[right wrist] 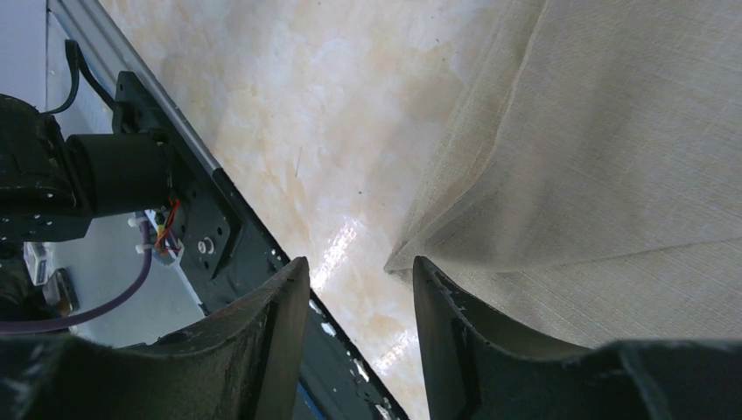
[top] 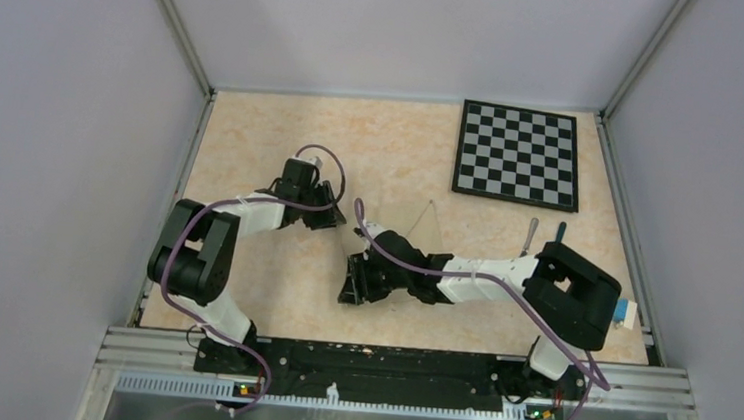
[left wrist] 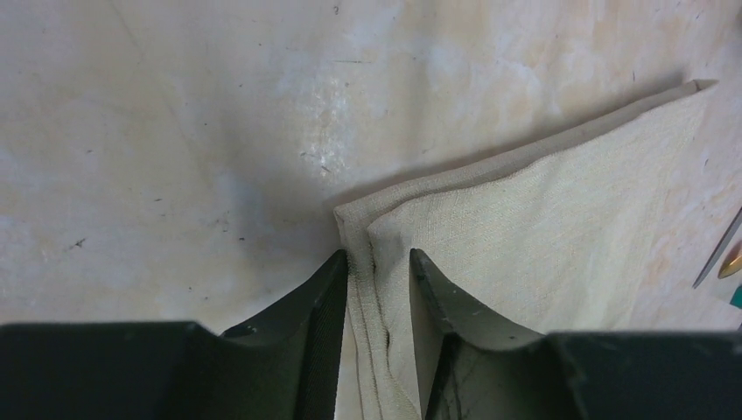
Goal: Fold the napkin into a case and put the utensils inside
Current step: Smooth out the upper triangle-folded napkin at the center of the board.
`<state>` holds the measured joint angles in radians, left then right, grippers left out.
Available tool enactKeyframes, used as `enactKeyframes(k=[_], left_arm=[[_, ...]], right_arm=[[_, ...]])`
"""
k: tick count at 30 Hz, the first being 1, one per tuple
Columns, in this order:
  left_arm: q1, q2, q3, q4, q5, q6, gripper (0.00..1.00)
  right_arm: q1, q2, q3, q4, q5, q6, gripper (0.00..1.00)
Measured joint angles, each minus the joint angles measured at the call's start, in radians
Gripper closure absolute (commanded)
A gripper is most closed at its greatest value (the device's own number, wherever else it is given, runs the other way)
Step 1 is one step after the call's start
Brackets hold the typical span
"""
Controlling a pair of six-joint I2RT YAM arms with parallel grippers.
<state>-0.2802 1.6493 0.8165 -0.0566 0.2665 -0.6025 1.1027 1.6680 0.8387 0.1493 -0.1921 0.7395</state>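
Toward the near edge of the tabletop [top: 251,160], the right end effector [right wrist: 360,262] stands partly open astride 1 corner tip of the beige napkin [right wrist: 595,157], unclamped. Farther in, mid-tabletop, the left end effector [left wrist: 378,255] stands partly open around the napkin's flat, folded corner. Knife [top: 530,234] and spoon [top: 559,231] lie by the right edge, chessboard [top: 518,153] in the far right corner.

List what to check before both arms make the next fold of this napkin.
1. Left gripper pinches the folded corner of the napkin: not yet, cloth flat between its open jaws.
2. Right gripper clamped on its corner: not ok, jaws apart, tip barely between them.
3. Utensils clear of the cloth: ok, lying apart from it.
4. Folded layers lined up: cannot tell.
5. Cloth narrow enough for a pouch: not ok, a broad fold.
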Motion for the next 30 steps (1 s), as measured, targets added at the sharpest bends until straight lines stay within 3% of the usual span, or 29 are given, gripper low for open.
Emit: enactKeyframes(k=[13, 30], left_arm=[[0.0, 0.01, -0.002, 0.011, -0.035, -0.024, 0.77], [0.0, 0.011, -0.003, 0.013, -0.047, -0.023, 0.83]], right_arm=[[0.028, 0.061, 0.016, -0.001, -0.01, -0.022, 0.56], [0.027, 0.036, 0.045, -0.057, 0.032, -0.039, 0.55]])
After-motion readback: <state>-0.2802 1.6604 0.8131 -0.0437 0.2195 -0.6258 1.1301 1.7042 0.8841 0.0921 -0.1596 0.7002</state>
